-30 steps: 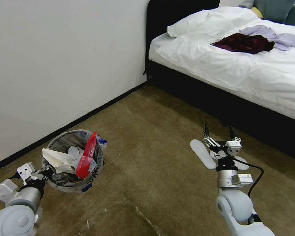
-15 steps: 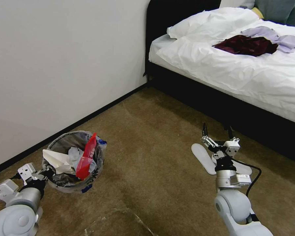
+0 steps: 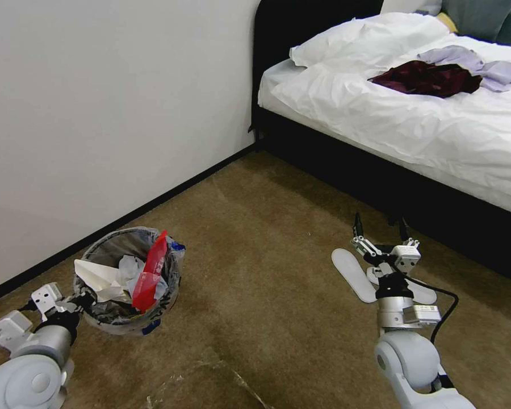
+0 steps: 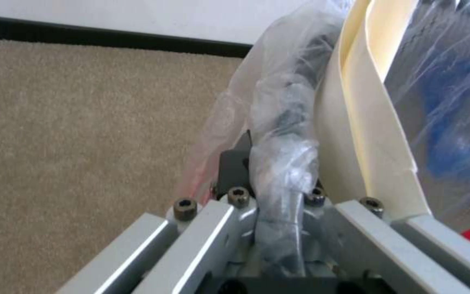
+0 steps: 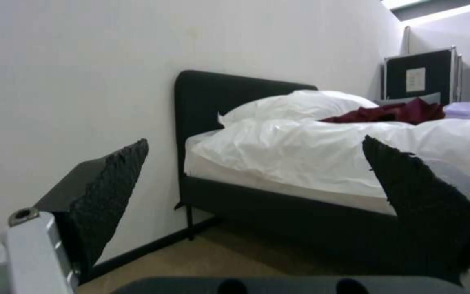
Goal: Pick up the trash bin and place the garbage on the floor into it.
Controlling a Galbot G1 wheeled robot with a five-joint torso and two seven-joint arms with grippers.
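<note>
We had our left gripper (image 4: 278, 192) clamped on the bagged rim of the trash bin (image 3: 128, 278), held low at our left near the wall. Over the last second only our view had drifted; the bin stayed put, so the carry seemed steady. It stood roughly upright, mouth upward, garbage (image 3: 150, 272) inside. Our right gripper (image 3: 380, 233) hung wide and empty above the floor (image 3: 255, 238).

Stood by a plain white wall (image 3: 108, 113): a black bed (image 3: 346, 165) with white covers (image 3: 426, 113). Lay under it all: a brown carpet floor (image 3: 267, 295).
</note>
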